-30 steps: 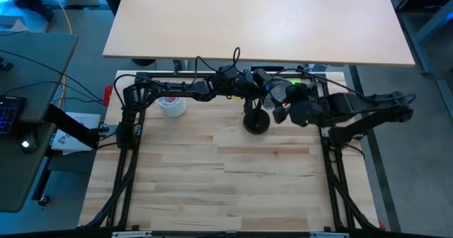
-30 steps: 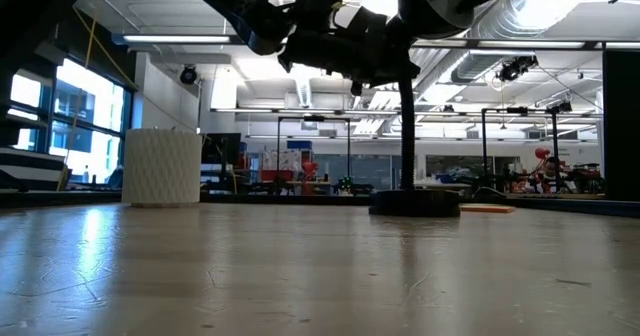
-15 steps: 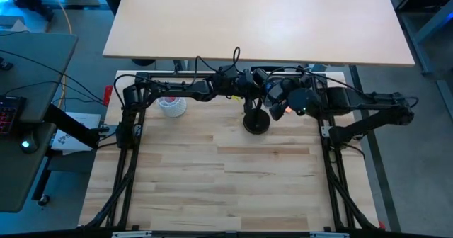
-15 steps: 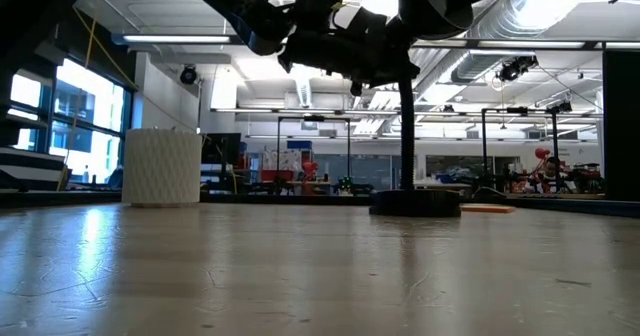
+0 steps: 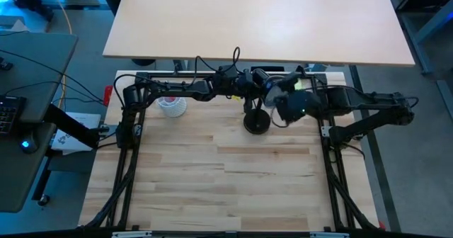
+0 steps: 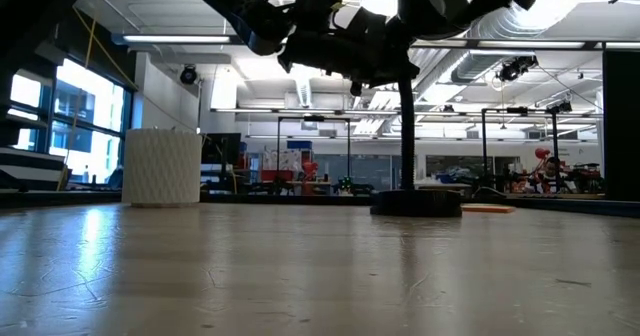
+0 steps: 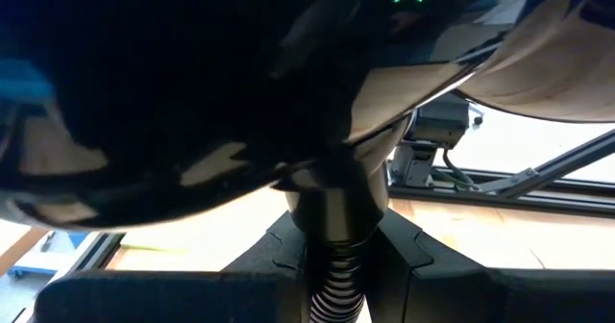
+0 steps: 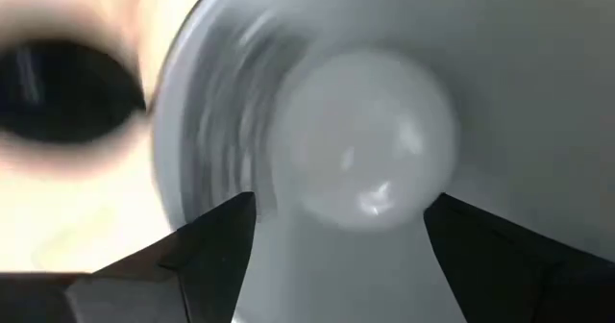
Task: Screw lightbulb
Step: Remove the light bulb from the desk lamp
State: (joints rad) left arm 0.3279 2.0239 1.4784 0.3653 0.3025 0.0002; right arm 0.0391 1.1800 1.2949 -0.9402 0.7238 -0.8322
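Observation:
A black desk lamp stands on its round base (image 5: pixel 256 122) at the far middle of the table, and its post (image 6: pixel 407 136) rises from there. My left gripper (image 7: pixel 332 270) reaches in from the left, level, and is shut on the lamp's neck under the black shade (image 7: pixel 221 92). The white lightbulb (image 8: pixel 365 140) sits inside the shade's white hollow (image 8: pixel 538 83). My right gripper (image 8: pixel 338 212) points into the shade, open, with one finger on each side of the bulb. I cannot tell whether either finger touches the bulb. My left gripper pinches the lamp's neck (image 7: pixel 332 229) between its two fingers, just below the shade where the ribbed spring part begins. The fingers come level from the table's left and lie across the neck. The lamp stands on its base on the table.
A white ribbed cup (image 5: pixel 171 106) stands at the far left of the table, near the left arm. The near half of the wooden table (image 5: pixel 226 188) lies bare. A second, lighter table (image 5: pixel 255 18) stands beyond the far edge.
My right gripper has rolled about its own pointing line at the lamp's shade and shifted slightly toward the table's left. The lamp and my left gripper have stayed where they were.

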